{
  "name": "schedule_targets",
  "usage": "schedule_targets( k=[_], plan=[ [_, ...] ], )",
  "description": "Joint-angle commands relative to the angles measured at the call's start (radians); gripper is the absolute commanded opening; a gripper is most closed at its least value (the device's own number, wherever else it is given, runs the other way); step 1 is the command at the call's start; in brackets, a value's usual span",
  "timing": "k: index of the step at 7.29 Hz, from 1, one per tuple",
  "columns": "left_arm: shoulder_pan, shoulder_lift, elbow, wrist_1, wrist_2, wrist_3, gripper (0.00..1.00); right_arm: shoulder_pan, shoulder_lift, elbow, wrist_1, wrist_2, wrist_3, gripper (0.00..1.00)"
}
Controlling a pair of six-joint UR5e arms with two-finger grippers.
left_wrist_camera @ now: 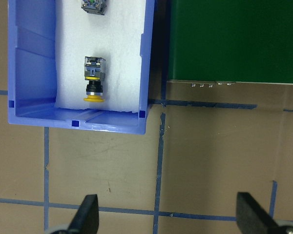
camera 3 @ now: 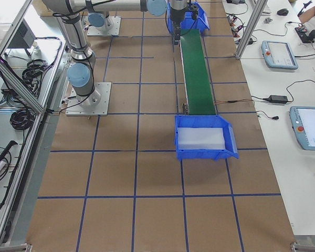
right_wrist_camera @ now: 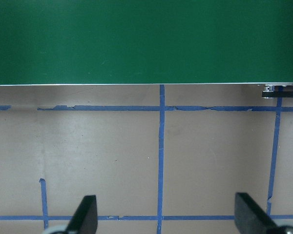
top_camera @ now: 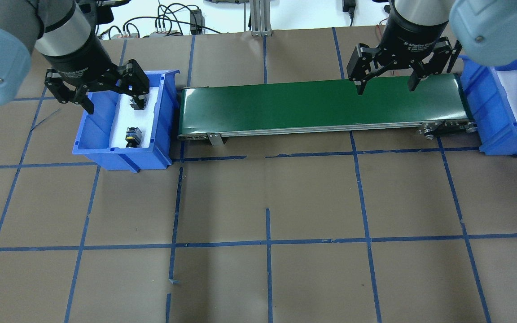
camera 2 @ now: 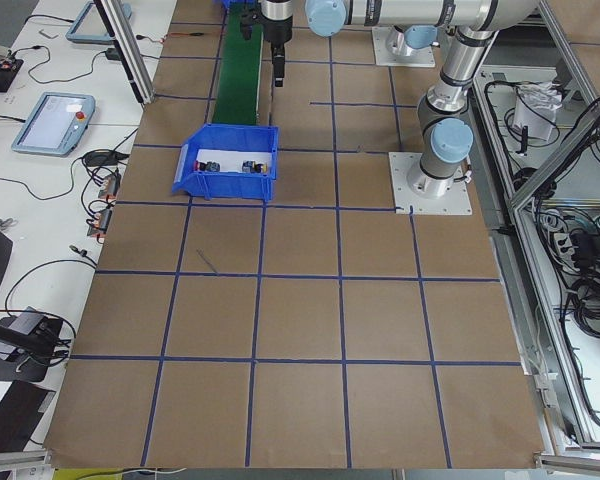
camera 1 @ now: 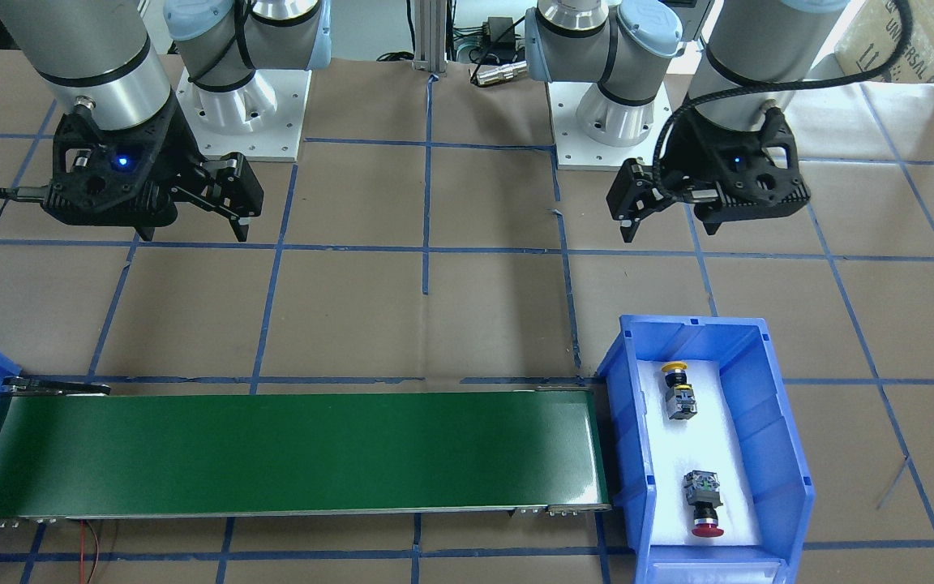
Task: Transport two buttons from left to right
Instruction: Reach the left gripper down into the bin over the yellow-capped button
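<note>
The yellow-capped button and the red-capped button lie on white foam in the blue bin at the conveyor's end on my left. In the left wrist view the yellow button lies on its side, and only the contact block of the red one shows at the top edge. My left gripper is open and empty, high above the table on the robot's side of that bin. My right gripper is open and empty, high beside the conveyor's other end.
A green conveyor belt runs between the two bins. The blue bin on my right holds only white foam. The brown table carries a grid of blue tape. The arm bases stand behind.
</note>
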Motion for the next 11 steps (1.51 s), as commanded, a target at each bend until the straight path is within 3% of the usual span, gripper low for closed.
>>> schedule_targets(
  k=[1, 3, 4, 8, 11],
  plan=[
    [0.149, -0.022, -0.025, -0.006, -0.001, 0.108, 1.0, 0.0, 0.0, 0.001, 0.0, 0.0, -0.002, 1.0],
    [0.159, -0.216, -0.013, 0.07, 0.004, 0.143, 1.0, 0.0, 0.001, 0.001, 0.0, 0.0, -0.005, 1.0],
    [0.154, -0.311, -0.011, 0.168, -0.002, 0.147, 0.99, 0.0, 0.001, 0.001, 0.0, 0.0, -0.005, 1.0],
    [0.125, -0.45, -0.028, 0.27, 0.005, 0.16, 0.99, 0.0, 0.001, 0.001, 0.0, 0.001, -0.005, 1.0],
    [0.119, -0.483, -0.034, 0.267, 0.007, 0.162, 0.97, 0.0, 0.003, 0.002, -0.001, 0.001, -0.008, 1.0]
  ],
)
